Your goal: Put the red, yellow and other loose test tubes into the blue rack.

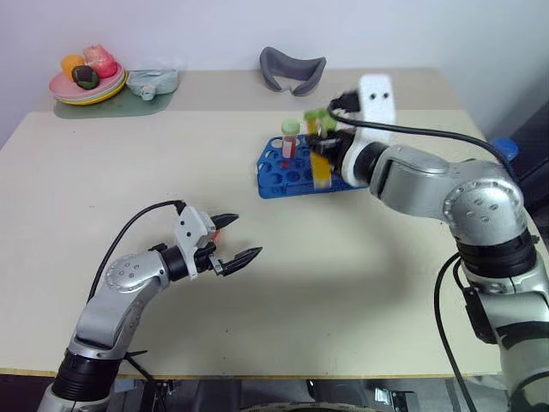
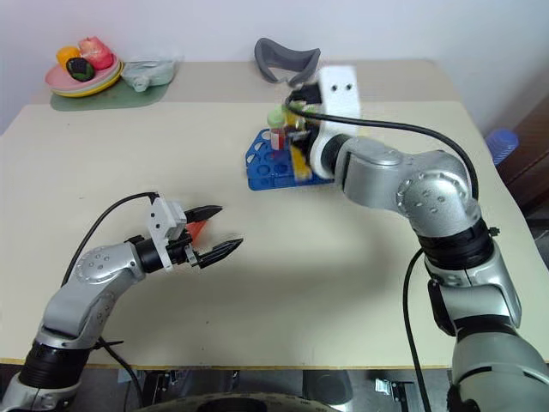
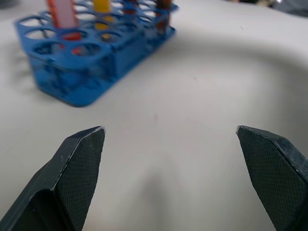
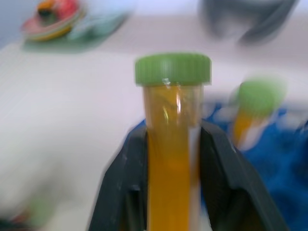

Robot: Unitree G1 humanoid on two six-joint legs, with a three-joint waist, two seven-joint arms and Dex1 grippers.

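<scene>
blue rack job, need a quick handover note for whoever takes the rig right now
Right gripper: shut on the yellow tube, green cap up, held upright above the blue rack.
Left gripper: open, holding nothing, above the bare table in front of the rack.
Done: the red tube stands in a rack hole. The left wrist view shows more tubes seated behind it; their count is hard to tell.
Left: lower the yellow tube into a free hole, release, then check for any loose tube.

No readable text, labels or numbers anywhere.
</scene>
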